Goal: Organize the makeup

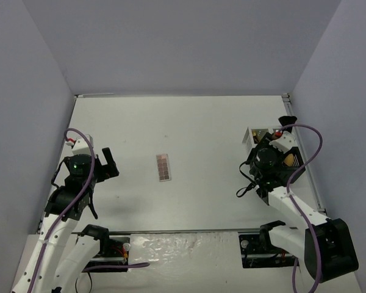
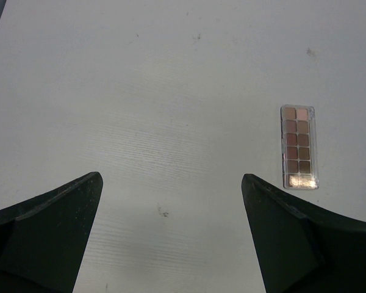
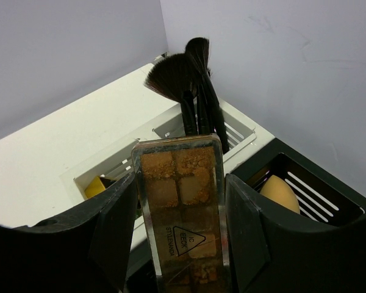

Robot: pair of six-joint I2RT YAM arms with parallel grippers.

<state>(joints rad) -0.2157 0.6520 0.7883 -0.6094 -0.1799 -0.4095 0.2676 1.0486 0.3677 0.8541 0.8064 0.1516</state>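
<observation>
I have the right claw [image 3: 178,183] clamped on a brown palette [image 3: 182,213] above the organizer [image 3: 247,135] holding brushes [image 3: 198,104]. My left claw [image 2: 172,178] hangs spread over the desk [image 2: 140,91], a second palette [image 2: 299,146] lying nearby.

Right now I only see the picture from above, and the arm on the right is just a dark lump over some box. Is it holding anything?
Observer: Yes. The right gripper is shut on a brown eyeshadow palette, a finger on each long edge.
Operator: What is in that box?
Observer: Some black brushes stand bristles-up in a white compartment.
Operator: Anything else in there?
Observer: A tan sponge lies in the black compartment beside it.
</observation>
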